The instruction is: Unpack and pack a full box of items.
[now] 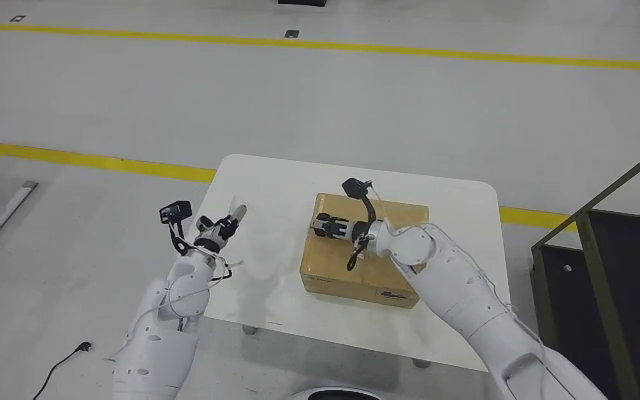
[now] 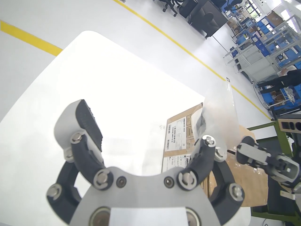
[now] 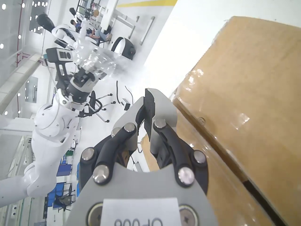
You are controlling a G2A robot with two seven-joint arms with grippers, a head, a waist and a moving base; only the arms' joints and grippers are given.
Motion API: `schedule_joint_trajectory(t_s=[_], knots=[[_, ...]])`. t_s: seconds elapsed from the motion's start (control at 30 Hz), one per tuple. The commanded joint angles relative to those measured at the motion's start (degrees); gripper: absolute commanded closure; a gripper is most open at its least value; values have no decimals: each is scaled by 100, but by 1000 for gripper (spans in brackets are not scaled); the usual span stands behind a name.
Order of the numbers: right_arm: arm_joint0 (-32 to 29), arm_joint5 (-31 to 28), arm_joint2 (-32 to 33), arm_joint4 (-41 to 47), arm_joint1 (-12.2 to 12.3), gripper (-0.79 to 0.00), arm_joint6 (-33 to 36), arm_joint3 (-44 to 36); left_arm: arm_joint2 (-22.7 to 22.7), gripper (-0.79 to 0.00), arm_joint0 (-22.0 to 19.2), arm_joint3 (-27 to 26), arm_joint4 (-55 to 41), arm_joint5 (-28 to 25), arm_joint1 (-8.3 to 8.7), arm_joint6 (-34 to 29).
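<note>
Top view: the brown cardboard box (image 1: 335,268), taped shut with labels on it, sits on the white table (image 1: 270,190). The right gripper (image 1: 322,227) is pressed together over the box's top. The left gripper (image 1: 228,224) is spread wide, off beside the box, with clear plastic film (image 1: 239,213) clinging to one finger.

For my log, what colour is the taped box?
The rectangular cardboard box is brown, clearest in top view.

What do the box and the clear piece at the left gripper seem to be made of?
Box: apparently brown cardboard, matte, bearing paper labels. Clear piece: likely thin plastic film or tape; translucent, crinkled, glossy, clinging to one finger of the left gripper.
</note>
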Motion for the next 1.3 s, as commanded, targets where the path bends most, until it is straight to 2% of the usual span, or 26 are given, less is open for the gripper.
schedule_joint_trajectory(t_s=[0.0, 0.23, 0.47, 0.8, 1.07, 1.27], knots=[[81, 5, -87, 62, -78, 0, -34, 262, -43, -785, 12, -18, -197, -70, 1, -57], [306, -128, -274, 232, -319, 0, -176, 886, -179, -785, 30, -27, -704, -242, 15, -274], [418, -789, -127, 399, -395, 0, -433, 943, -163, -785, 61, -29, -738, -262, 27, -272], [609, -537, -495, 401, -739, 0, -280, 1423, -178, -785, 96, -93, -921, -297, 43, -351], [836, -401, -587, 459, -978, 0, -338, 2036, -367, -785, 159, -243, -1758, -456, 77, -997], [952, -353, -628, 437, -1117, 0, -286, 2347, -442, -785, 213, -356, -1722, -444, 116, -1191]])
